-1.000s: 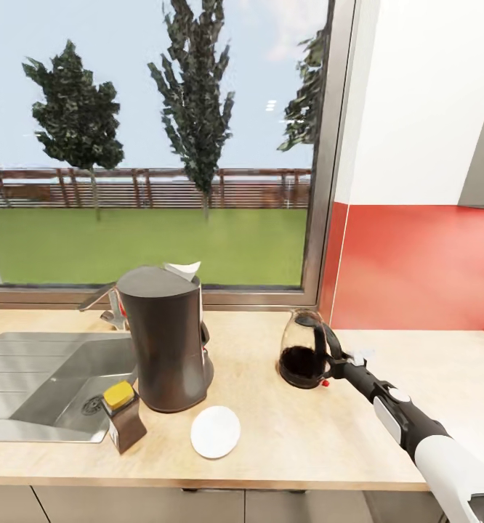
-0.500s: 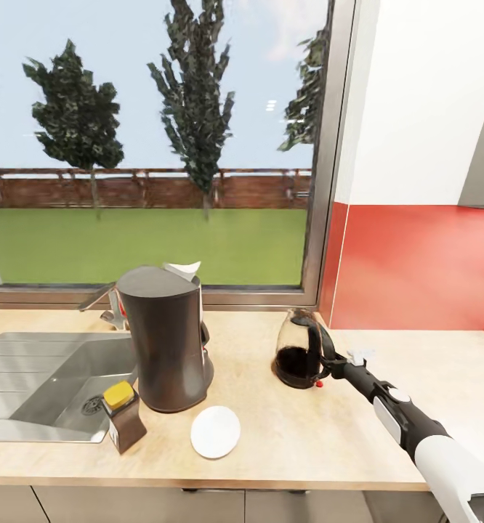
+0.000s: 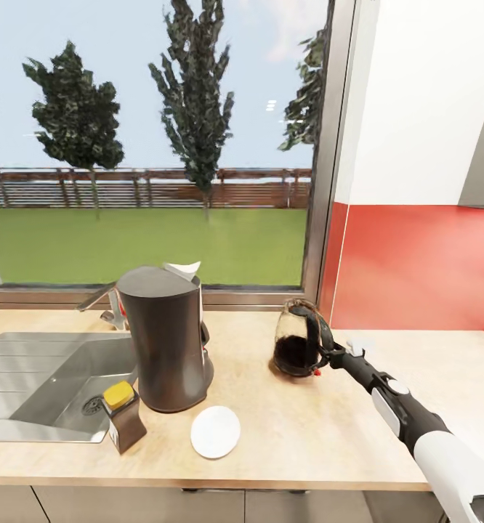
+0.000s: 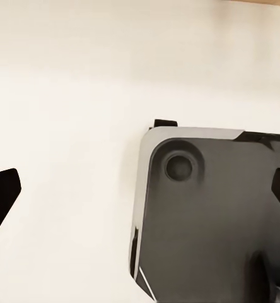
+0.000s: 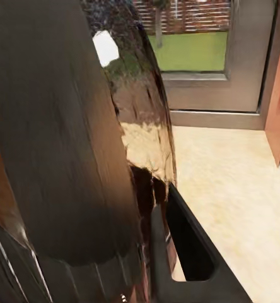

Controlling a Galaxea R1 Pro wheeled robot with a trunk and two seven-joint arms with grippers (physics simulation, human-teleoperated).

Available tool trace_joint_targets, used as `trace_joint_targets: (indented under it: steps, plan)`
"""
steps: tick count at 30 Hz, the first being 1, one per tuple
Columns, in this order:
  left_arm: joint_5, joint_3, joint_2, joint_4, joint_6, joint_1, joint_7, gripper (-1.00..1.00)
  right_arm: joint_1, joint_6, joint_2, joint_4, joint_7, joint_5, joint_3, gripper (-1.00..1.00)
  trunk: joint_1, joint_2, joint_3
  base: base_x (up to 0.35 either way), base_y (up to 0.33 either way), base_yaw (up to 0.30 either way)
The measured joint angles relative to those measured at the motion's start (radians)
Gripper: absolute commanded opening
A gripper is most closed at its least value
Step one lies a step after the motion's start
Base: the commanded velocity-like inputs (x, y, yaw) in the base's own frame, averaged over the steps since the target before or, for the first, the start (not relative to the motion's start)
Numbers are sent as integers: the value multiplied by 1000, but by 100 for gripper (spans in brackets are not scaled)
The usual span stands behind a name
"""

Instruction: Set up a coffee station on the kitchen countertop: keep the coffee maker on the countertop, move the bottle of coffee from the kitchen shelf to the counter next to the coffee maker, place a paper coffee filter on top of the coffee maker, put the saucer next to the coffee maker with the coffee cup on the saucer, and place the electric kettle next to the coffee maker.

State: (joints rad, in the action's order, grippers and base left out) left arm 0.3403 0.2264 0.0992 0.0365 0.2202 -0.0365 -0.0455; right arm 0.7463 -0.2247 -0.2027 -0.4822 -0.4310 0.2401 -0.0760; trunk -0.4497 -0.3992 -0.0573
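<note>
The bench (image 3: 307, 428) is viewed from head height, looking forward and down toward a window (image 3: 147, 145). The electric kettle (image 5: 83, 145) is seen at very close range from the right wrist, facing the same window and bench as the head view. A pale surface and a grey panel (image 4: 209, 221) are seen close up from the left wrist.

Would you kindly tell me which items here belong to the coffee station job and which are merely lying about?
Job: coffee maker, bottle of coffee, saucer, electric kettle held by right gripper, kitchen countertop.
Lying about: sink, faucet.
</note>
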Motion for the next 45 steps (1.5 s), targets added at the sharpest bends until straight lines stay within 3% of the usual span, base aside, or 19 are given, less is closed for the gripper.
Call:
trace_joint_targets:
  steps: [6,7,11,33,45]
  plan:
    - [-1,0,0,0,0,0,0,100,0,11,0,-124,2,-9,-2,-100,0,0,0,0,0,0]
    - [-1,0,0,0,-1,0,1,100,0,63,3,-166,2,-76,-6,-100,0,0,0,0,0,0]
    - [-1,0,-1,-2,-4,0,1,100,0,109,15,-211,1,-103,-9,-100,0,0,0,0,0,0]
    - [0,2,-3,-2,-8,0,1,100,0,112,19,-203,-1,-107,-7,-100,0,0,-6,0,0,129]
    - [0,1,-3,-3,-7,0,2,100,-1,111,38,-200,-2,-108,-7,-100,0,0,-10,0,0,159]
